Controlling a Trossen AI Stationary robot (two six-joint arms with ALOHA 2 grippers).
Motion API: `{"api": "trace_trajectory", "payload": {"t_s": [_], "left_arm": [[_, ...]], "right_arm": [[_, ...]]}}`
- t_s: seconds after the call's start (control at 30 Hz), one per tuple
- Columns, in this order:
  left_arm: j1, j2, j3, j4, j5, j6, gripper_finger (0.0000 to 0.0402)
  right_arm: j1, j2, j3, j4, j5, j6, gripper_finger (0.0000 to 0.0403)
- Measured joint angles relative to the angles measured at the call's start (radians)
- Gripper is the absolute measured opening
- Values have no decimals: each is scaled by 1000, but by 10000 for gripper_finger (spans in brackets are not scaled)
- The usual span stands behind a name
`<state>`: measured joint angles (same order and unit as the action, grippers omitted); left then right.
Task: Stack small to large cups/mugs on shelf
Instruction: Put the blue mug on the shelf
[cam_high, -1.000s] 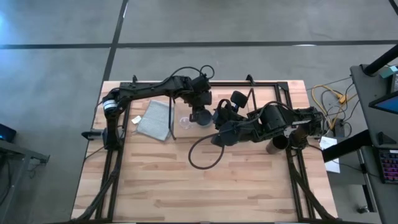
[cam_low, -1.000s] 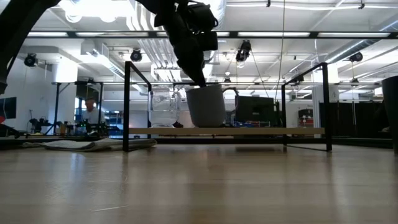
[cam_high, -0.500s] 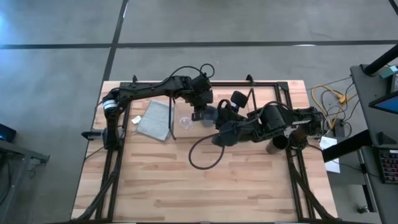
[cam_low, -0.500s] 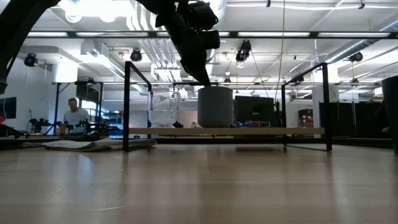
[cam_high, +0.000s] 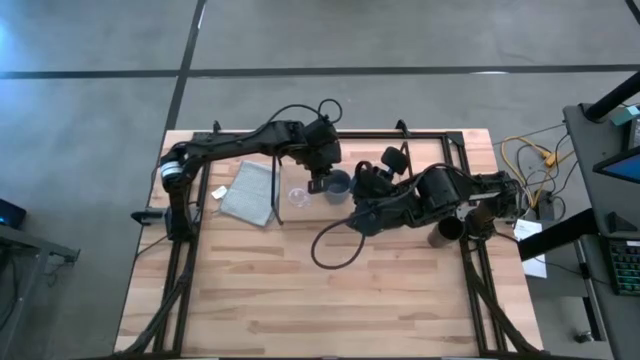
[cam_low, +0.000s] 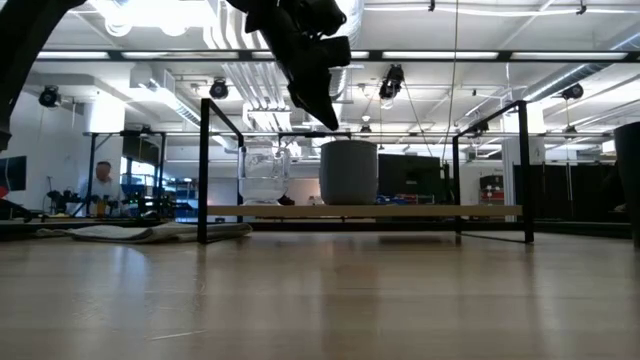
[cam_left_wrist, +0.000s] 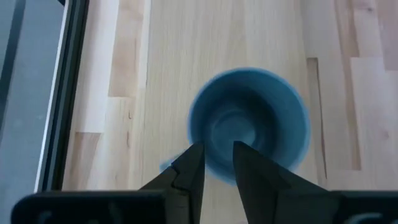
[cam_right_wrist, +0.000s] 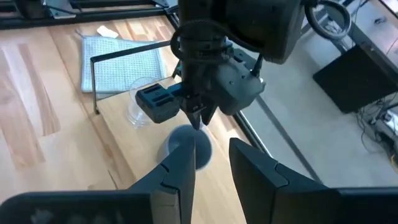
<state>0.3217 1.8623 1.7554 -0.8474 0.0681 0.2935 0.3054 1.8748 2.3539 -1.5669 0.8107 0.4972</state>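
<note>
The blue-grey mug (cam_high: 338, 184) stands upright on its base on the light-wood shelf (cam_low: 400, 211), mouth up. It also shows in the low view (cam_low: 348, 172) and in the left wrist view (cam_left_wrist: 249, 127). The clear cup (cam_low: 262, 175) stands on the shelf just left of it (cam_high: 297, 195). My left gripper (cam_left_wrist: 217, 163) hovers a little above the mug's rim, slightly open and empty (cam_low: 330, 118). My right gripper (cam_right_wrist: 211, 149) is open and empty, well above and just right of the mug (cam_high: 360, 195). The dark cup (cam_high: 443, 232) stands by the table's right edge.
A grey folded cloth (cam_high: 250, 192) lies left of the shelf's black wire end frame (cam_right_wrist: 93, 81). A black cable loop (cam_high: 335, 245) hangs from my right arm above the table. A person (cam_low: 103, 180) is in the room far behind.
My left gripper stood the tilted mug upright on the shelf beside the clear cup, then rose off its rim. The mug stays standing on the board.
</note>
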Motion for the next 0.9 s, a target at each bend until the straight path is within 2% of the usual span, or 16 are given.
{"api": "trace_trajectory", "payload": {"t_s": [0.1, 0.3, 0.53, 0.63, 0.8, 0.9], "left_arm": [[-2, -7, 0, -1, 0, 0, 70], [-2, -10, 0, -10, 0, 0, 70], [-2, -10, 0, -11, -7, -1, 71], [-1, -10, -4, -38, -60, -2, 71], [-1, -6, -13, -85, -205, -3, 71], [1, -6, -28, -77, -209, -3, 70]], "right_arm": [[0, 0, 0, 0, -10, 24, 93], [12, 0, -1, 4, -106, 55, 93], [37, 0, -2, 4, -110, 83, 93], [47, 0, -2, 4, -111, 83, 93], [56, 0, -2, 4, -111, 83, 93], [57, 0, -2, 4, -111, 83, 93]]}}
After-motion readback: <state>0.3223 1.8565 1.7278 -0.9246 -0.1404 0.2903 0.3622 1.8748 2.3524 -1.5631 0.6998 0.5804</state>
